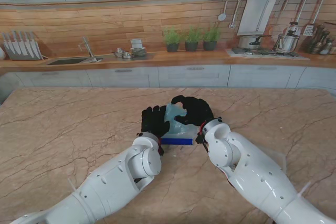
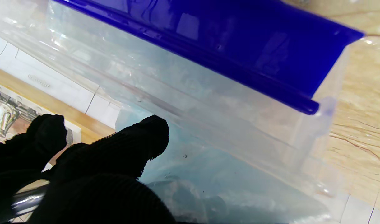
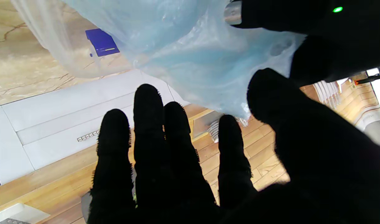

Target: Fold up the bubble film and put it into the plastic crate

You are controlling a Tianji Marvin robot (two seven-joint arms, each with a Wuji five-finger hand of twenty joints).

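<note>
- Stand view: my two hands meet at the middle of the worktop [image 1: 63, 129]. The left hand [image 1: 155, 121] and the right hand [image 1: 193, 110] flank a pale blue bundle of bubble film [image 1: 175, 119], which sits between them, raised off the marble. Just nearer to me lies the blue rim [image 1: 177, 141] of the plastic crate [image 1: 181, 136]. I judge the film is held over the crate so that it can go straight down into it.
- Left wrist view: the crate's clear wall [image 2: 227, 124] and its blue rim [image 2: 239, 49] fill the picture, so this hand is right at the crate. The bluish film [image 2: 208, 174] shows beside my gloved fingers [image 2: 146, 137]. These are spread open, but I cannot tell from here whether they pinch the film or only lie against it. My guess is that this hand steadies one side of the bundle.
- Right wrist view: four fingers [image 3: 148, 124] stand straight and mostly side by side, and the thumb [image 3: 271, 90] reaches up to the film's [image 3: 183, 53] lower edge. The film hangs crumpled and bunched, more gathered than neatly folded. The left hand's dark glove [image 3: 317, 37] is against the film on the far side. I judge the right hand is supporting or pressing rather than gripping; a firm pinch is not visible.
- Risk, as I see it: a loose bundle may spring open at the rim.
</note>
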